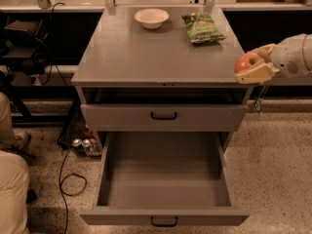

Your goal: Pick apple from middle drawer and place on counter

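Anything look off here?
Nothing spilled or damaged. The deep grey middle drawer stands open, empty; the gripper, jaws shut on the small red apple, hovers at the right edge of the flat grey counter.

Robot lab: terrazzo floor (278,150), loose cables (63,172), tool (254,70) holding apple (245,61) beside the counter (146,52)'s right edge.

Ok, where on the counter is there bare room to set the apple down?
The counter is bare across its front and middle, back to the white bowl and the green bag, which crowd the rear. The gripper, holding the apple, hangs at the right edge beside that bare stretch.
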